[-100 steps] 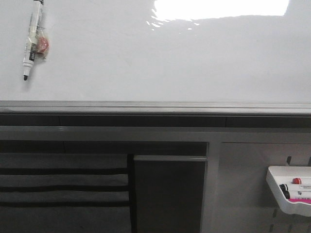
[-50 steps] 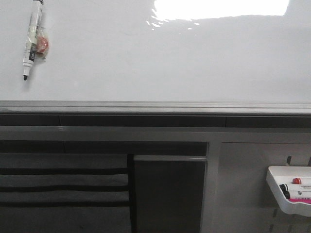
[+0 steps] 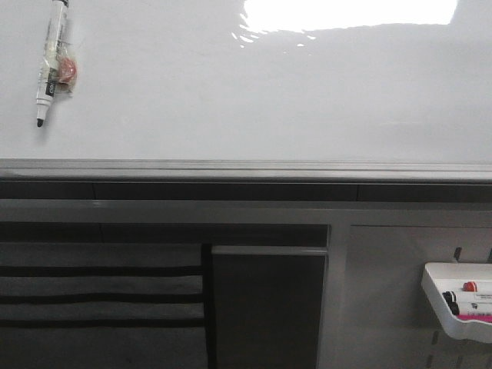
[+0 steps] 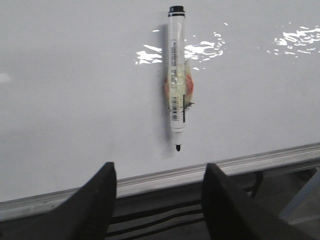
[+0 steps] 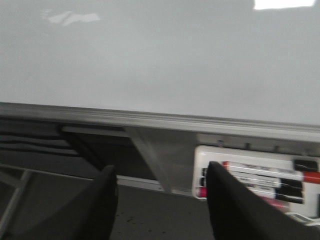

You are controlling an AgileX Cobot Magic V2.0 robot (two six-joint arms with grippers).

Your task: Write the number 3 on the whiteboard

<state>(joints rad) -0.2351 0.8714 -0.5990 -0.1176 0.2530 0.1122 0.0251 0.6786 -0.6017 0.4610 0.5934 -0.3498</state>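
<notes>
The whiteboard (image 3: 254, 100) fills the upper front view, glossy white with a bright glare at the top and a grey metal rail along its lower edge. No number 3 shows on it. A black-tipped white marker (image 3: 50, 65) hangs on the board at upper left, tip down, with tape and a red piece on it. It also shows in the left wrist view (image 4: 176, 80). My left gripper (image 4: 159, 175) is open and empty, below the marker and apart from it. My right gripper (image 5: 161, 180) is open and empty, below the board (image 5: 160, 55).
A small white marker tray (image 3: 461, 304) with several markers hangs at the lower right; it also shows in the right wrist view (image 5: 255, 177). Below the rail (image 3: 246, 171) are grey cabinet panels and a dark slatted section (image 3: 100, 300).
</notes>
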